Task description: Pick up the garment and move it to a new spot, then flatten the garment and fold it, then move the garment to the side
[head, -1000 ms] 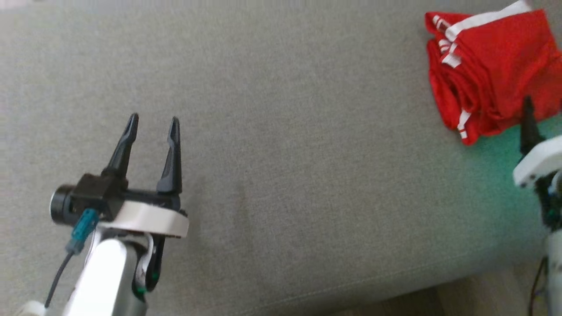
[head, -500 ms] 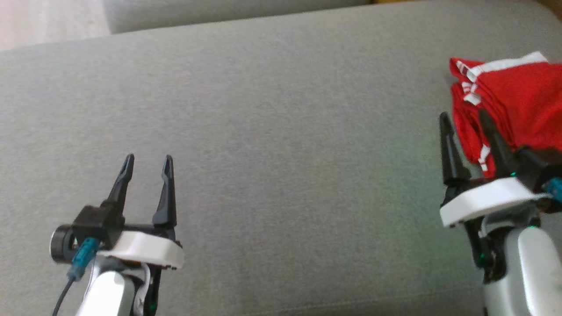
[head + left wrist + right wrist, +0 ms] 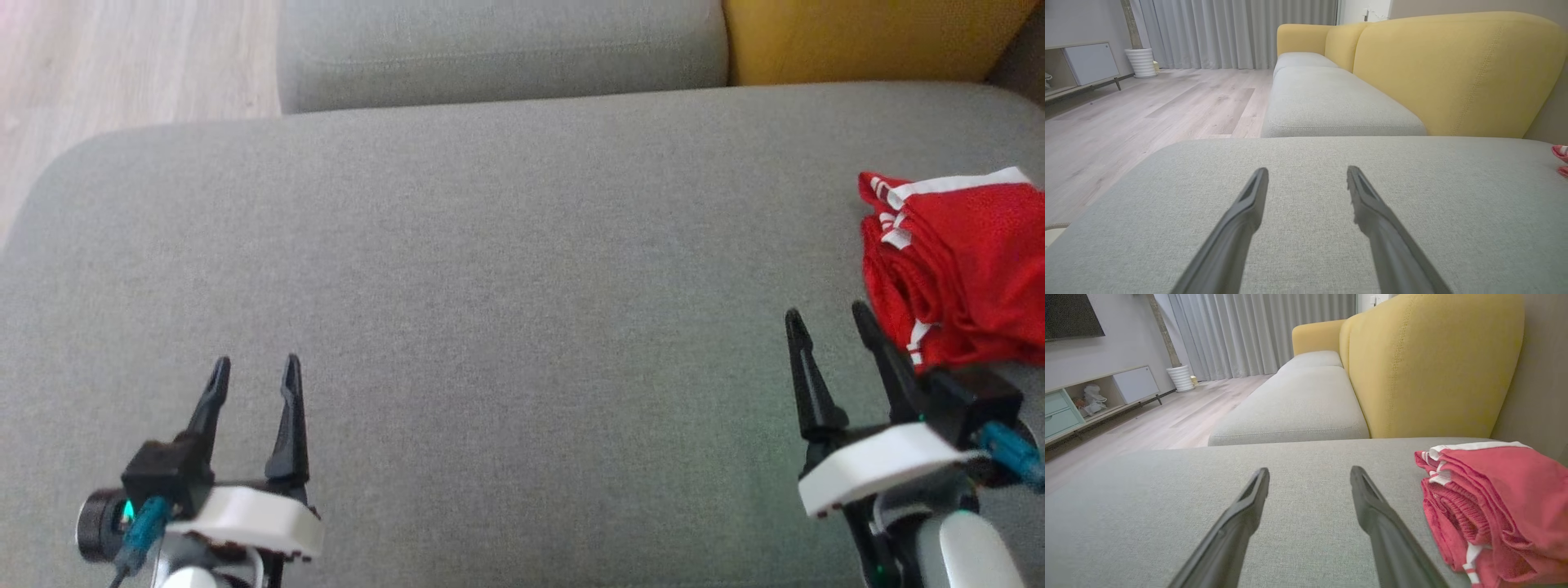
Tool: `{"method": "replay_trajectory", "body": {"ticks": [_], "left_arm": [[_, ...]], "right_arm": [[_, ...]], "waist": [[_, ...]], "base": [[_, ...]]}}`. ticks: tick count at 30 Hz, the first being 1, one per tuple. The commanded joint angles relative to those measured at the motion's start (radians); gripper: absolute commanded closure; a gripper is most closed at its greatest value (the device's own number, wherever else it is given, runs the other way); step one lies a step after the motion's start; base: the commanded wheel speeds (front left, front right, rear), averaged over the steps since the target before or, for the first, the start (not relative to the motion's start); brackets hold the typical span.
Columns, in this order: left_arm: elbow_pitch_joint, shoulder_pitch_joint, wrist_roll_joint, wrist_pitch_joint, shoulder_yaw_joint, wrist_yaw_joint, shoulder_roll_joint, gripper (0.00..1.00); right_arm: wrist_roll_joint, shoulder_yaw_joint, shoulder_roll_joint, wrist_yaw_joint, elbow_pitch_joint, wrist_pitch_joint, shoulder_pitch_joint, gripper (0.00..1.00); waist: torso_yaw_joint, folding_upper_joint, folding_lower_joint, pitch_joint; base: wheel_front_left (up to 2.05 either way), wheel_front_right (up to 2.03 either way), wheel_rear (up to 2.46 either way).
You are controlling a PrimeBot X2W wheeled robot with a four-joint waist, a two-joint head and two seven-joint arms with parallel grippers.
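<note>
Both grippers stand wide and empty: the left gripper (image 3: 256, 362) hovers over the near left of the broad grey fabric cushion (image 3: 506, 286), and the right gripper (image 3: 824, 310) over its near right, with bare cloth between each pair of fingers in the wrist views. What has changed over the last second is mostly the head camera. It has lifted, so the yellow upholstered sofa back (image 3: 865, 41) and the pale wood floor (image 3: 122, 65) have come into the top of the picture, and that shift is the camera's, not the things'. The red garment with white trim (image 3: 963, 261) has stayed a folded bundle at the cushion's right side. The right arm has come fully into view and now hovers just beside the bundle's near left corner, with the bundle outside its fingers. The bundle's right side is cut off by the edge, so the fold's neatness is only probable. Judging from this, the garment is already folded and set aside — the arms look drawn back to rest, with little or nothing left to do.
</note>
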Motion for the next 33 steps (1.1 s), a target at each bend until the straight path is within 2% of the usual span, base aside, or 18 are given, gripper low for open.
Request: {"method": "replay_trajectory", "body": {"ticks": [1, 15, 33], "left_arm": [[-0.039, -0.023, 0.000, 0.000, 0.032, 0.006, 0.020, 0.00], [-0.076, 0.051, -0.004, 0.022, 0.021, 0.026, 0.031, 0.00], [-0.067, 0.052, -0.015, 0.019, 0.008, 0.028, 0.040, 0.00]], "right_arm": [[0.006, 0.024, -0.001, 0.007, -0.044, -0.006, -0.011, 0.00], [-0.013, 0.015, -0.001, 0.007, -0.118, -0.026, 0.070, 0.00], [-0.003, 0.009, -0.001, 0.007, -0.111, -0.008, 0.090, 0.00]], "waist": [[-0.001, 0.0000, 0.0001, -0.016], [-0.010, 0.0000, 0.0001, -0.068], [-0.012, 0.0000, 0.0001, -0.073]], "base": [[0.00, 0.00, 0.00], [0.00, 0.00, 0.00], [0.00, 0.00, 0.00]]}}
